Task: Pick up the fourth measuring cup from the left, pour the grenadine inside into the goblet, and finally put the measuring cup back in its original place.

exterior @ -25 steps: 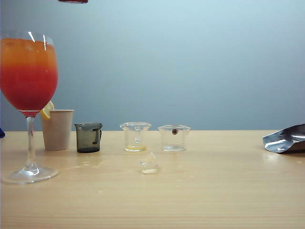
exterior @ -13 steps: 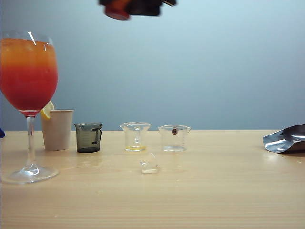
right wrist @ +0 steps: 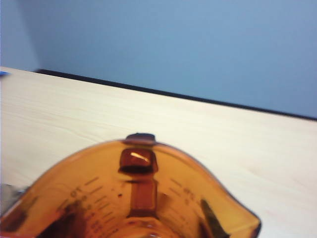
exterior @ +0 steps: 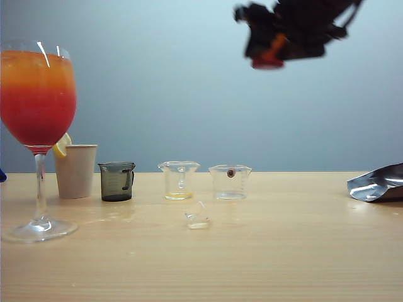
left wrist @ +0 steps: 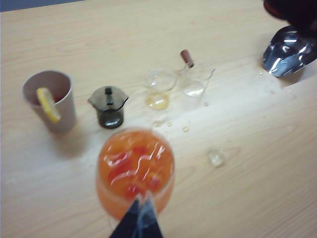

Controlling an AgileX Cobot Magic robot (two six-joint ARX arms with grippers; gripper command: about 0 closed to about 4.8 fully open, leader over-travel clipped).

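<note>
Evidently past the pour: carries the fourth measuring cup (exterior: 269, 58) high above the right half of the table (exterior: 283, 264), grasped by the right gripper (exterior: 286, 38), both blurred and dark against the blue wall. Fills the right wrist view with that same amber cup (right wrist: 133, 198), handle side facing away from the camera, only dark smears on the inner wall, so probably emptied. Shows the fingers there, dark through the amber wall on each side; judged a firm hold, with the cup aloft and nothing else under it.

Leaves the goblet (exterior: 38, 126) at the far left, toward the near edge, almost brimful: orange on top, the grenadine (exterior: 36, 123) sunk as a red layer beneath. Looks like the pouring step done, with only the return left.

Lines up, farther back from left to right, a white paper cup (exterior: 75, 170) with a lemon slice, a dark grey cup (exterior: 117, 181), a clear cup with a yellow residue (exterior: 179, 180) and a second clear cup (exterior: 230, 181). Leaves bare wood to the right of that last cup, before the metal scoop (exterior: 376, 182): most likely the amber cup's own place, hence the carry toward that side. Calls for care over a small clear lump (exterior: 197, 217) lying just in front of the row.

Hangs the left gripper (left wrist: 137, 225) over the goblet (left wrist: 134, 166), only its dark tips showing; clenched on nothing.
</note>
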